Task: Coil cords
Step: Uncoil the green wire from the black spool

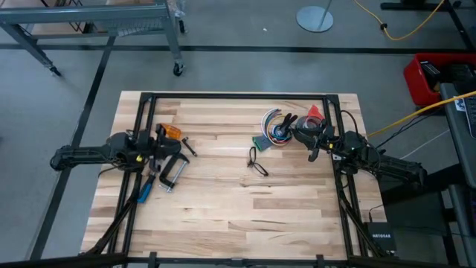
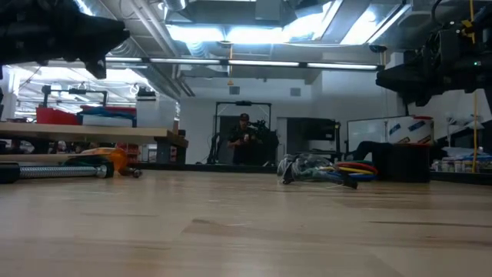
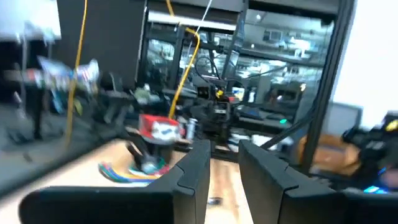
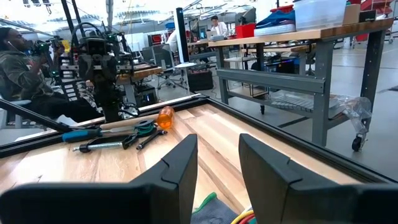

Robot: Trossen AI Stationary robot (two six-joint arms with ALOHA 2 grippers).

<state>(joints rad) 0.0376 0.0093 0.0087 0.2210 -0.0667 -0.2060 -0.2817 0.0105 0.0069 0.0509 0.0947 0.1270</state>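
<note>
"NETGEAR" lettering marks the black box beyond the table's right front corner, seen only from above. Only the right wrist view shows a seated person. Mid-table lies a pair of black-framed glasses. Left gripper and right gripper hover at opposite side edges, both spread, empty.

Bright, even overhead lighting; one view smeared.
Ceiling strip lights glare in low view; left wrist view motion-blurred; surface shadows soft, faint.
</note>
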